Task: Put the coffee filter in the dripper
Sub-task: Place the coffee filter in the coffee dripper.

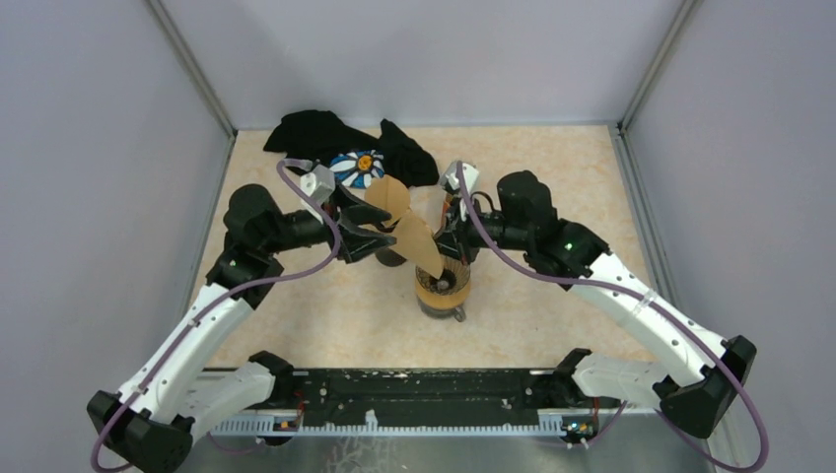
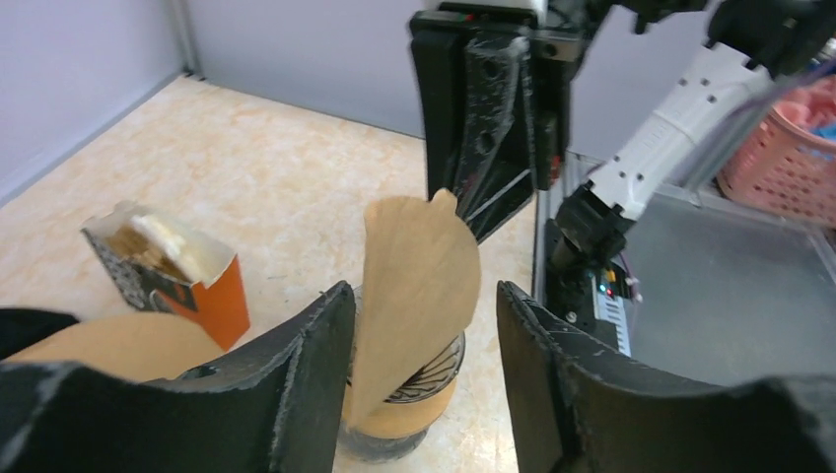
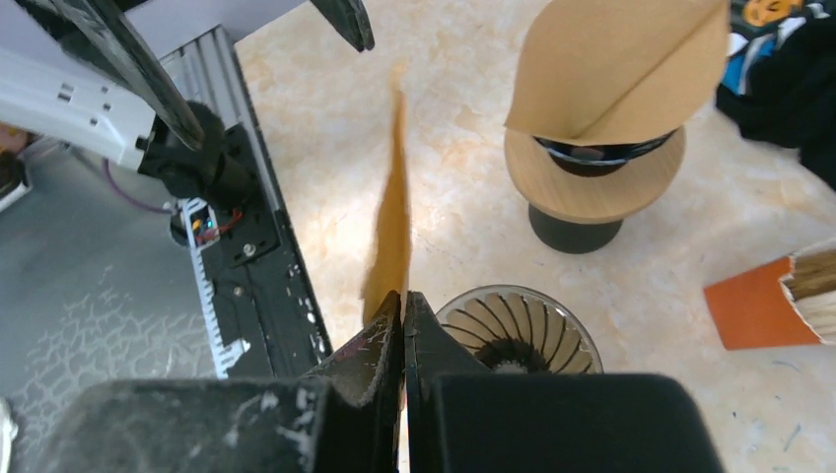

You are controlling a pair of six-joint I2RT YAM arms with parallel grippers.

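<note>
The right end effector (image 3: 404, 307) is clenched on a brown paper coffee filter (image 1: 419, 246), holding it upright over the edge of the ribbed glass dripper with a wooden collar (image 3: 518, 333). The left end effector (image 2: 424, 296) is released, its fingers flanking the filter without touching it. On the counter (image 1: 296, 305) nearby are a second wood-collared dripper (image 3: 590, 187) capped by another filter (image 3: 611, 69), an orange carton (image 2: 212, 301) and a black cloth (image 1: 315, 133). The right wrist view shows the pinch; the left wrist view shows the gaps.

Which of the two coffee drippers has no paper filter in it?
The ribbed dripper right below the right gripper is empty; the other dripper, farther back, has a brown filter sitting on it.
</note>
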